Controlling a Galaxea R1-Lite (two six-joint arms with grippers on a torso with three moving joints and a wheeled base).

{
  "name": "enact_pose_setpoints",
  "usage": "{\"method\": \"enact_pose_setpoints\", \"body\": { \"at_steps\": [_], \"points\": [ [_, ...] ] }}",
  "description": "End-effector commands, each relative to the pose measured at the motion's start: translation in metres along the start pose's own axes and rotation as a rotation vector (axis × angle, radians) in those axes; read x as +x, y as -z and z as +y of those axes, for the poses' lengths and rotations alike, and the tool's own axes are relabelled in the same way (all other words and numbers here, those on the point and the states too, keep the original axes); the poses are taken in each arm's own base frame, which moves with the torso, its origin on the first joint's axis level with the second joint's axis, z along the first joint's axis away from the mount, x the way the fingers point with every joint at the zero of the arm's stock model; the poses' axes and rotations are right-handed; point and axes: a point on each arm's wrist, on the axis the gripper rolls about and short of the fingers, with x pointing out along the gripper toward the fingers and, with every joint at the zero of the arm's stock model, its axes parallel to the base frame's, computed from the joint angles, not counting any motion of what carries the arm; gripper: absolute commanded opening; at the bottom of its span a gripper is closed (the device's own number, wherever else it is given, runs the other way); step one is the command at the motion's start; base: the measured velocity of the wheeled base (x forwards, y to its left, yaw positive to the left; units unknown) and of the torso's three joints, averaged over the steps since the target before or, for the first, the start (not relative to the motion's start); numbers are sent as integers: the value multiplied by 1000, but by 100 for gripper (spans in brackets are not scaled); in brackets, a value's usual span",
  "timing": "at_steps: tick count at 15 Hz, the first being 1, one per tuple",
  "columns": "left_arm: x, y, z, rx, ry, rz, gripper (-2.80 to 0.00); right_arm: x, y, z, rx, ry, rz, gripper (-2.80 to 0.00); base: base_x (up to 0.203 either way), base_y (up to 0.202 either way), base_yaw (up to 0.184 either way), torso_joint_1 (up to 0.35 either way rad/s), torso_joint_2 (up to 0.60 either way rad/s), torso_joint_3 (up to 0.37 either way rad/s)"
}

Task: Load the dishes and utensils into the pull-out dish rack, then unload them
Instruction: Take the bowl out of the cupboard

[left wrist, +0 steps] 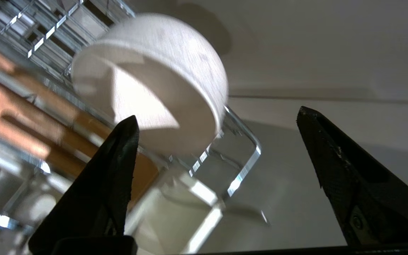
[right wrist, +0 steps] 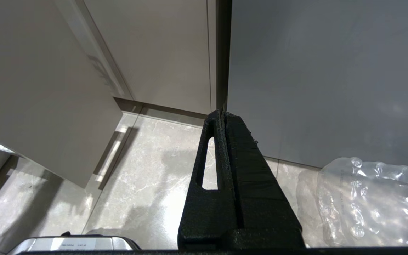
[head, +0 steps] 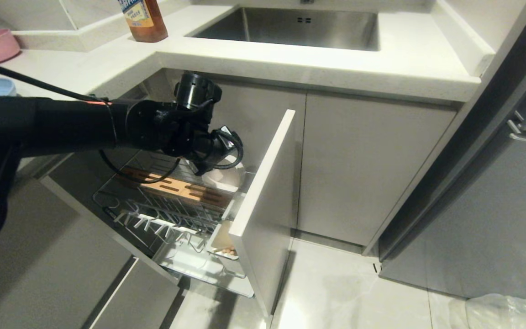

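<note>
— So where does everything sit?

— My pull-out chrome wire dish rack [head: 185, 214] is drawn out under the white stone bench [head: 290, 59], and the cream-white speckled bowl [left wrist: 154, 88] lies tilted on its side in the rack's top corner, beside the orange-brown slotted wooden strip [head: 185, 189].

— Any risk?

— Propped like that, it could roll or slip off the wires if I bump it.

— Your claws?

— My left claw [left wrist: 218, 148] gapes wide, empty, near the bowl; my right claw [right wrist: 224, 120] hangs closed above the floor.
</note>
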Motion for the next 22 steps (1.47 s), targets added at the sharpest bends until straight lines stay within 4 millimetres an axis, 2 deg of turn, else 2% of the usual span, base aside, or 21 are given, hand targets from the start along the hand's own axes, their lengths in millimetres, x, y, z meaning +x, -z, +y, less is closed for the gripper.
{"method": "enact_pose_setpoints", "body": {
  "at_steps": [1, 6, 15, 16, 22],
  "points": [
    [24, 7, 2, 13, -28, 17, 0, 0, 0, 0, 0, 0, 1, -280, 0, 0, 0, 0, 0, 0],
    [50, 0, 2, 31, -27, -5, 0, 0, 0, 0, 0, 0, 1, -280, 0, 0, 0, 0, 0, 0],
    [63, 7, 3, 50, -26, -5, 0, 0, 0, 0, 0, 0, 1, -280, 0, 0, 0, 0, 0, 0],
    [63, 7, 3, 57, -26, -6, -280, 0, 0, 0, 0, 0, 1, -280, 0, 0, 0, 0, 0, 0],
    [62, 6, 3, 57, -27, -7, -280, 0, 0, 0, 0, 0, 1, -280, 0, 0, 0, 0, 0, 0]
  ]
}}
